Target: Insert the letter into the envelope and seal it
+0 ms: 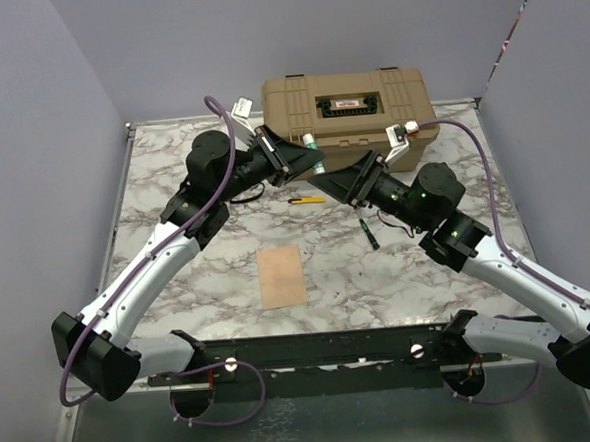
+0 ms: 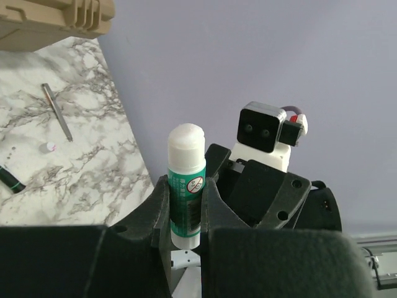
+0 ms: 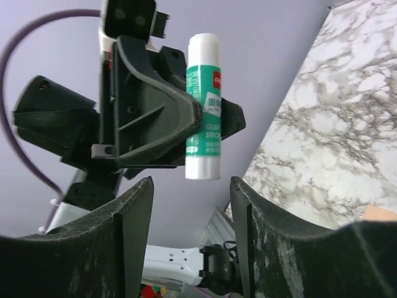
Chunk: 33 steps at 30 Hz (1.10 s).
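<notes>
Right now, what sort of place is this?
Probably a laboratory robot test bench. Plain lilac walls box in a marble-patterned table, two robot arms are bolted at its near edge, and a tan tool case stands at the back.

tan toolbox (image 1: 346, 106) at the back of the marble table (image 1: 379, 276), yellow utility knife in front of it, dark screwdriver (image 1: 371, 233) nearby, green-white glue stick (image 3: 203, 105) up off the table

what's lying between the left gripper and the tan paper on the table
Just a yellow utility knife, seen in the top view, between the tan paper and the left gripper that holds a glue stick.
</notes>
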{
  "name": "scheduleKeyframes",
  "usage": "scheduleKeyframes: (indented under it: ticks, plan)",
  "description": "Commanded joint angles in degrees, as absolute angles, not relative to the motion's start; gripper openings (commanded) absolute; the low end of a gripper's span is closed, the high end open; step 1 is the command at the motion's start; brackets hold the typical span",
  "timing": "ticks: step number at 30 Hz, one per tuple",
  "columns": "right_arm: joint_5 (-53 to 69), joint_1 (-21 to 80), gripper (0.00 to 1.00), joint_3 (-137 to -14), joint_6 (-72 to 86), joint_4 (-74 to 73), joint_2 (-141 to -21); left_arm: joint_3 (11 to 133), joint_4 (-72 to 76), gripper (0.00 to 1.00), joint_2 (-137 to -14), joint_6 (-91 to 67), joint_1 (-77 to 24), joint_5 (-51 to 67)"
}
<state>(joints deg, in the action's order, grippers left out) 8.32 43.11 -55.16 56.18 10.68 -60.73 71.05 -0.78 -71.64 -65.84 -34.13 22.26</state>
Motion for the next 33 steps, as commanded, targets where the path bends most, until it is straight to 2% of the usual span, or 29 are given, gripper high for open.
scheduleKeyframes:
  ticks: [1,4,11,17,19,23,25,26,30,33]
  plan:
    - [8.1,42.9,0.61,-54.1,60.0,15.0,-57.7,68.6,5.5,0.00,-69.8,-70.9,-32.5,29.4]
    - [8.1,42.7,0.64,-53.7,60.2,16.1,-57.7,67.3,8.3,0.00,-69.6,-73.4,-32.4,30.8]
    - [10.5,42.4,0.50,-55.2,60.6,15.7,-60.1,65.5,10.9,0.00,-69.1,-76.3,-32.3,31.9]
    - [9.1,42.4,0.48,-54.6,60.2,15.8,-60.0,65.1,11.0,0.00,-68.8,-76.3,-32.3,31.9]
    - [9.1,42.4,0.40,-55.1,59.5,15.1,-60.2,64.9,10.9,0.00,-68.7,-76.3,-32.2,31.9]
    - [10.9,42.4,0.13,-56.2,55.6,13.5,-61.1,64.9,10.6,0.00,-68.6,-75.8,-32.2,31.3]
    - [11.8,42.4,0.03,-58.2,50.4,9.7,-61.8,65.5,9.7,0.00,-68.7,-75.1,-32.1,30.6]
    - [12.4,42.4,0.01,-59.8,46.1,6.6,-62.5,66.0,8.8,0.00,-68.8,-74.6,-32.1,30.1]
    - [12.0,42.4,0.01,-68.1,23.1,-8.6,-66.9,69.1,5.1,0.00,-69.7,-70.4,-32.0,28.3]
    - [2.2,42.7,0.01,-72.8,9.1,-17.0,-70.7,70.6,3.9,0.00,-70.4,-67.0,-32.1,25.8]
